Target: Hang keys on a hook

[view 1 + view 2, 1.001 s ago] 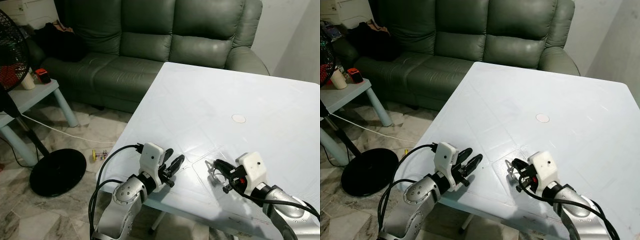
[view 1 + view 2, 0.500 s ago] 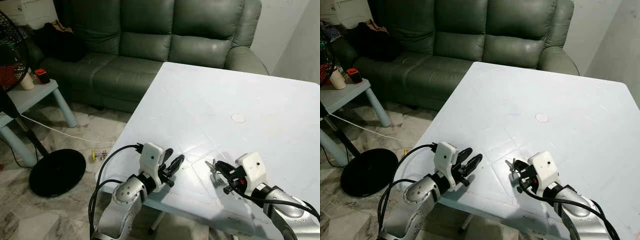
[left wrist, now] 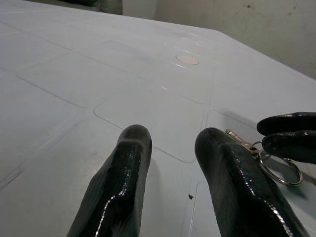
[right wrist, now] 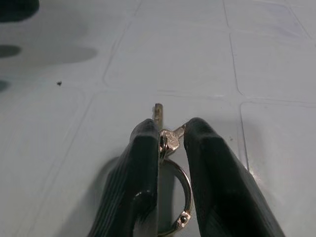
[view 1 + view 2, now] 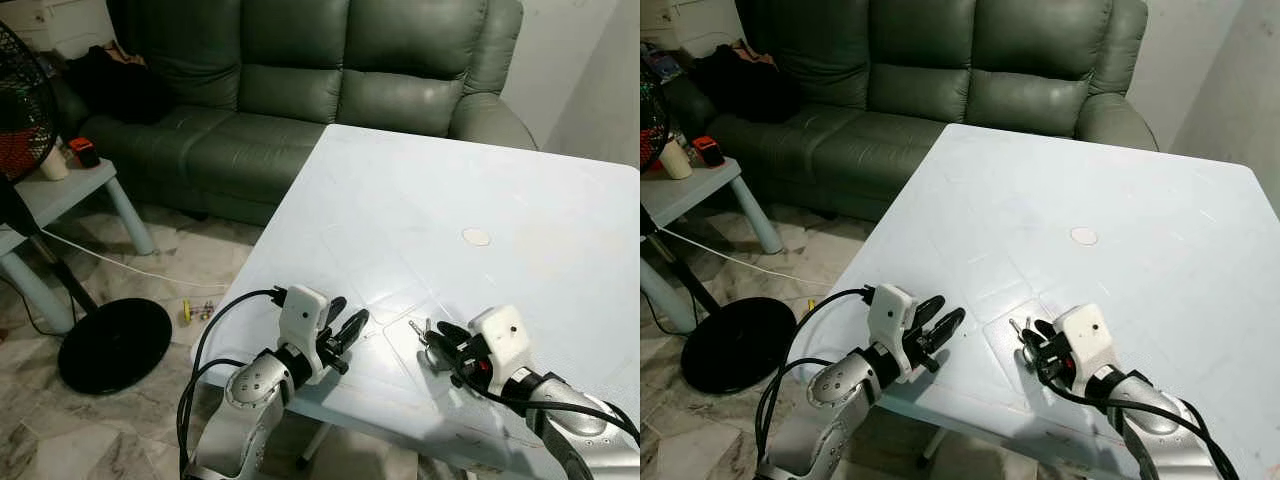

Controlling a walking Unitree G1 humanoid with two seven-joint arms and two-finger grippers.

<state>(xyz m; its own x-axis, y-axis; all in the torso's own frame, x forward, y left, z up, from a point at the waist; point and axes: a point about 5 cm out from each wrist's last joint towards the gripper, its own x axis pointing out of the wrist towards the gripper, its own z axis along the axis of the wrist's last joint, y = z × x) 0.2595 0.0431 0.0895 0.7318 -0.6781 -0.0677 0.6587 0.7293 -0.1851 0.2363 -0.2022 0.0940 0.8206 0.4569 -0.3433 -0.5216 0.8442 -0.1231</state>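
Observation:
A small bunch of silver keys on a split ring is pinched between the two black fingers of my right gripper. It rests on the white table near the front edge. One key tip sticks out beyond the fingertips. My left gripper rests low over the table's front left corner, a hand's width left of the keys. Its fingers are spread with nothing between them. In the left wrist view the keys sit just right of them.
A small round mark lies mid-table. Behind the table stands a dark green sofa. To the left on the tiled floor are a standing fan with a round base and a light blue side table with small items.
My right gripper has edged slightly left and lower over the table and opened around the keys. The left gripper holds its place.

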